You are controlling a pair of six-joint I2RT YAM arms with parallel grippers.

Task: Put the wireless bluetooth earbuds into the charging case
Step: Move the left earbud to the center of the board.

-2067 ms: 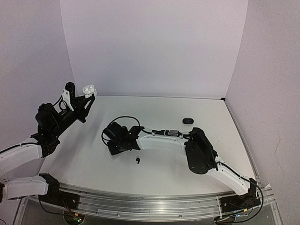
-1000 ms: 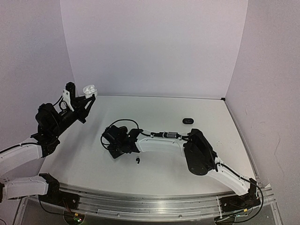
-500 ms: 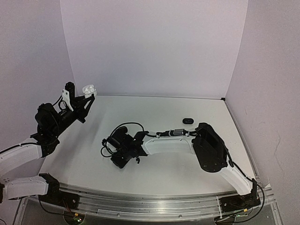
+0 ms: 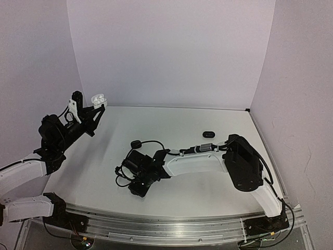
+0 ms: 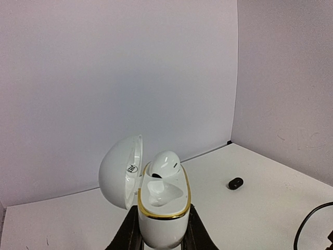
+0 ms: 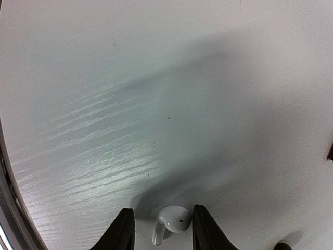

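Note:
My left gripper (image 5: pixel 162 224) is shut on the white, gold-rimmed charging case (image 5: pixel 161 205) and holds it up at the far left (image 4: pixel 98 97). Its lid stands open. One white earbud (image 5: pixel 164 163) sits in the far slot; the near slot is hollow. My right gripper (image 6: pixel 162 209) is low over the table near the front edge (image 4: pixel 138 188), jaws open. A second white earbud (image 6: pixel 173 220) lies on the table between its fingers (image 6: pixel 125 229), stem pointing toward the camera, closer to the right finger.
A small black case (image 4: pixel 209 134) lies at the back right, also seen from the left wrist (image 5: pixel 235 183). Another small black rounded object (image 4: pixel 136 143) lies mid-table behind the right gripper. Purple walls close off the back and sides.
The right arm has swung toward the near edge and moved in low around the white earbud, uncovering the black object behind it; its jaws have widened. The left arm and case have not moved.

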